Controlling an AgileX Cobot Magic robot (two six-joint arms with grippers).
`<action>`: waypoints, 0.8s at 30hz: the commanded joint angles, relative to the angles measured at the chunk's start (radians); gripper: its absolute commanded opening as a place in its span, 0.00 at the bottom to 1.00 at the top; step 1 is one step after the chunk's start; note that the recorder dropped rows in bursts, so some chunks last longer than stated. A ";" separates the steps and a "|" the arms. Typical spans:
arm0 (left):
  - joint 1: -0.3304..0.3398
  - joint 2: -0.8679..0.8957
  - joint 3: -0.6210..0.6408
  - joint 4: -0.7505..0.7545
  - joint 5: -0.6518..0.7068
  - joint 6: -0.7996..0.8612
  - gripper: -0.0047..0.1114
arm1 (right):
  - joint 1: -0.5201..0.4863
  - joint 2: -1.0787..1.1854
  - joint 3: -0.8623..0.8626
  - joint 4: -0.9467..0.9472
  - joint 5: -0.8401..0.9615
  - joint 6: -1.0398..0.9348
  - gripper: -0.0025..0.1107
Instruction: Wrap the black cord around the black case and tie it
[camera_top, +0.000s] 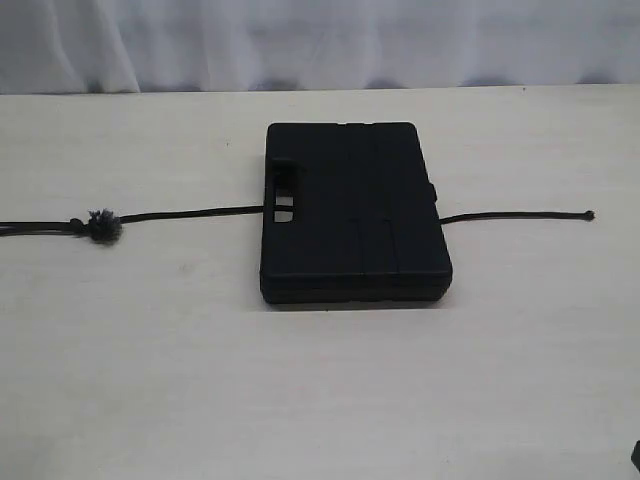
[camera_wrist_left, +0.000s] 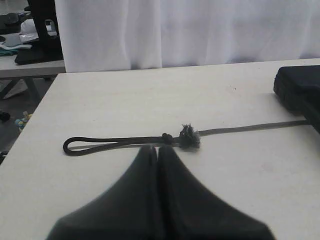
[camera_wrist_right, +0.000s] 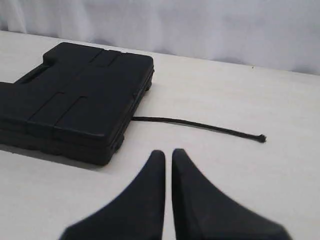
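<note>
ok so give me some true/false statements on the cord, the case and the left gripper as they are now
1. The black cord is wrapped over the black case. False: it lies along the table, leaving the case at both sides.
2. The frayed grey knot lies on the left arm's side of the case. True.
3. The left gripper holds the cord. False: it is shut on nothing, well above the table.
4. The knotted tip rests on the table, apart from the case. True.
</note>
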 joint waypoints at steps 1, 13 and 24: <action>-0.003 -0.002 0.002 -0.007 -0.016 -0.001 0.04 | 0.000 -0.005 0.002 -0.076 -0.138 -0.017 0.06; -0.003 -0.002 0.002 -0.007 -0.016 -0.001 0.04 | 0.000 -0.005 0.002 -0.061 -0.903 0.316 0.06; -0.003 -0.002 0.002 -0.007 -0.016 -0.001 0.04 | 0.000 0.431 -0.635 -0.061 0.009 0.409 0.50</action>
